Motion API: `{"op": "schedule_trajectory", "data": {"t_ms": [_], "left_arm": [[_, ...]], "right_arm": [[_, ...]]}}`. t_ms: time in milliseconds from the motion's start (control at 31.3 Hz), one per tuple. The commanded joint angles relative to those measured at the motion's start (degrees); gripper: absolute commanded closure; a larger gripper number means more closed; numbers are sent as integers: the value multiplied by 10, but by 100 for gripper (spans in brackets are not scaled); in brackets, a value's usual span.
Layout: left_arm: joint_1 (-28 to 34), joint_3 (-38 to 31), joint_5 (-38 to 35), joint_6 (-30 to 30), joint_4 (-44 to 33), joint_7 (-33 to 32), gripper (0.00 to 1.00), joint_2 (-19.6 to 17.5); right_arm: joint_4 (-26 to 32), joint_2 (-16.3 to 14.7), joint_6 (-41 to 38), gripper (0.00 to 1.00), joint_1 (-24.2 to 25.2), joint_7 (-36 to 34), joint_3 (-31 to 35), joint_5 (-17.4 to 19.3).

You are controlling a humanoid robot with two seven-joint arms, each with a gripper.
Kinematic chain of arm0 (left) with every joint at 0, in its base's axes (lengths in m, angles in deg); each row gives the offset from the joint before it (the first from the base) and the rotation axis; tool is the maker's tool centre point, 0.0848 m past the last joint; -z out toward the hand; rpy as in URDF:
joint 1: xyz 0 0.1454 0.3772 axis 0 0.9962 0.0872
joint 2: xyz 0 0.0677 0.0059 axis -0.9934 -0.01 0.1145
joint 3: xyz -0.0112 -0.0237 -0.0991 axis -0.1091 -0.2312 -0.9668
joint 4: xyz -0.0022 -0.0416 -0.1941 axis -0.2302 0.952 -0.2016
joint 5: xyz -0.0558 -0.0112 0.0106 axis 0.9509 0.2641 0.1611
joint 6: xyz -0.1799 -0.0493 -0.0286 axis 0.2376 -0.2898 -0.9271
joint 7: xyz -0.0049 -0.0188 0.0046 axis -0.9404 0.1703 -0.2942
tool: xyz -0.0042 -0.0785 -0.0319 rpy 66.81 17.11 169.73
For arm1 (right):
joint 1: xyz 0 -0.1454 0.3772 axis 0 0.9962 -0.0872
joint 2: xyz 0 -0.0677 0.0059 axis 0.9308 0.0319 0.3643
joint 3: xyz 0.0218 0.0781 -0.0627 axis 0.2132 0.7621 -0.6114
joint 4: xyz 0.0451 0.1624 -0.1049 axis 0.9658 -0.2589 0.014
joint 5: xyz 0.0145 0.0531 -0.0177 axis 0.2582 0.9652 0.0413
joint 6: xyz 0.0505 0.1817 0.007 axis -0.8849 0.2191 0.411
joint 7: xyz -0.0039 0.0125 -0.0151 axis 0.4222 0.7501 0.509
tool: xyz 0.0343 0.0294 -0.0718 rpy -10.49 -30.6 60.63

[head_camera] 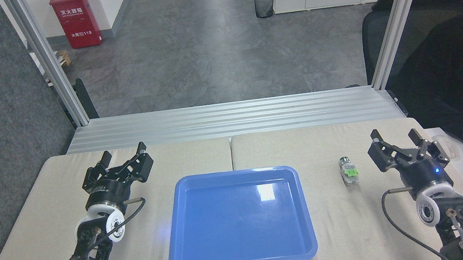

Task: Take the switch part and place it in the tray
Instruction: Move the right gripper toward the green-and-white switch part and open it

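Red metal cabinet (75, 19) on floor, far left by white wall: white Chinese characters across upper front, too small to read surely; lower front, more characters ending in digits "119". Left gripper (122, 157): small white lettering on black body, illegible. Right gripper (396, 141): no legible marking. No other text readable.
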Motion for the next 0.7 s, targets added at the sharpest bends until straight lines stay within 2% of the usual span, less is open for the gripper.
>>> {"op": "schedule_trajectory", "data": {"t_ms": [0,160,320,511,671], "left_arm": [[0,1,0,0,0,0,0,0],[0,0,0,0,0,0,0,0],[0,1,0,0,0,0,0,0],[0,1,0,0,0,0,0,0],[0,1,0,0,0,0,0,0]], "right_arm": [[-199,-3,2,1,-70,-1,-90,-1],[-279,3,18,1,-95,-2,-130,0],[-313,3,26,2,-103,0,-163,0],[-387,3,61,4,-142,0,-208,0],[-404,3,78,8,-153,0,-247,0]]}}
